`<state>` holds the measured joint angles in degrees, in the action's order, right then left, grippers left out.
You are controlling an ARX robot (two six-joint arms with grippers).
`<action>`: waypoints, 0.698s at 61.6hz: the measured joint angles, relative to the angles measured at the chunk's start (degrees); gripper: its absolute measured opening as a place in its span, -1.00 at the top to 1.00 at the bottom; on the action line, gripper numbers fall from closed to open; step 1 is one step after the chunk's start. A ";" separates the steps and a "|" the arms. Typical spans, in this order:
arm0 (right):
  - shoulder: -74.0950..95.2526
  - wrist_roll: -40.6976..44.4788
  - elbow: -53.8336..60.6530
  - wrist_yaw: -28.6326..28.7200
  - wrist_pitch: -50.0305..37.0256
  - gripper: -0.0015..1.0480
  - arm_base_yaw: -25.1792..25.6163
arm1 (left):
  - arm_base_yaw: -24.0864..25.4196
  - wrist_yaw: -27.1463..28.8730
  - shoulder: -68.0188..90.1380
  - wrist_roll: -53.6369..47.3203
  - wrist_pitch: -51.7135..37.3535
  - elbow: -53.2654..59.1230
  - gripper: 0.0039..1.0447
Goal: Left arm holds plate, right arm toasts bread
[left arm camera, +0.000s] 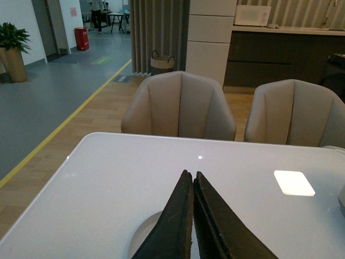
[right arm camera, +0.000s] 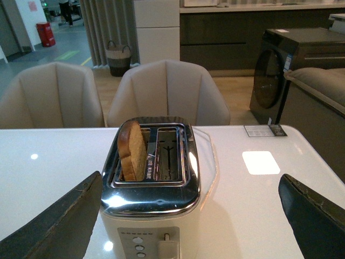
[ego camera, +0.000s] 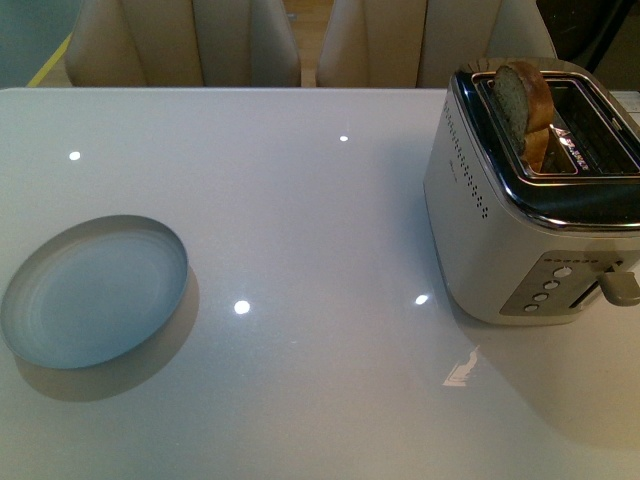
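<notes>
One slice of light brown wholemeal bread (ego camera: 523, 105) with a darker crust stands high in the left slot of the silver two-slot toaster (ego camera: 520, 210), leaning a little, on the glossy white table (ego camera: 320, 230). Well apart from it, toward the robot's left, lies the round pale blue-grey plate (ego camera: 95, 290), flat and empty. The black wedge-jawed left gripper (left arm camera: 193, 178) has its jaws pressed together, hovering over the near rim of the plate without gripping it. The right gripper (right arm camera: 183, 216) is spread wide, a dark finger on either side of the toaster's front.

Risks, as I judge them: a left claw that shut cannot take the low rim and may only shove the plate across the slick top. The tilted slice could snag the slot edge or tear if pinched by its crust.
</notes>
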<state>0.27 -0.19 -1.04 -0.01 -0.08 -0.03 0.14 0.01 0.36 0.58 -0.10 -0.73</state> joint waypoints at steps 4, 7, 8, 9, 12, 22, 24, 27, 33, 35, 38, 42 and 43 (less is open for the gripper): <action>0.00 0.00 0.00 0.00 0.00 -0.83 0.00 | 0.00 0.00 0.00 0.00 0.02 0.00 0.95; 0.00 0.00 0.00 0.00 0.00 -0.83 0.00 | 0.00 0.00 0.00 0.02 0.02 0.00 0.94; 0.00 0.00 0.00 0.00 0.00 -0.83 0.00 | 0.00 0.00 0.00 0.02 0.02 0.00 0.89; 0.00 0.00 0.00 0.00 0.00 -0.83 0.00 | 0.00 0.00 0.00 0.02 0.02 0.00 0.80; 0.00 0.00 0.00 0.00 0.00 -0.83 0.00 | 0.00 0.00 0.00 0.02 0.02 0.00 0.56; 0.00 0.00 0.00 0.00 0.00 -0.83 0.00 | 0.00 0.00 0.00 0.02 0.02 0.00 -0.22; 0.00 0.00 0.00 0.00 0.00 -0.83 0.00 | 0.00 0.00 0.00 0.02 0.02 0.00 -0.39; 0.00 0.02 0.00 0.00 0.00 -0.83 0.00 | 0.00 0.00 0.00 0.02 0.02 0.00 -0.56; 0.00 0.00 0.00 0.00 0.00 -0.83 0.00 | 0.00 0.00 0.00 0.00 0.02 0.00 -0.89; 0.00 0.00 0.00 0.00 0.00 -0.83 0.00 | 0.00 0.00 0.00 -0.11 0.02 0.00 -0.89; 0.00 0.02 0.00 0.00 0.00 -0.83 0.00 | 0.00 0.00 0.00 -0.09 0.02 0.00 -0.86; 0.00 0.00 0.00 0.00 0.00 -0.83 0.00 | 0.00 0.00 0.00 -0.11 0.02 0.00 -0.87; 0.00 0.02 0.00 0.00 0.00 -0.83 0.00 | 0.00 0.00 0.00 -0.09 0.02 0.00 -0.87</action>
<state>0.27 -0.16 -1.04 -0.01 -0.08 -0.03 0.14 0.01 0.36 0.49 -0.08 -0.73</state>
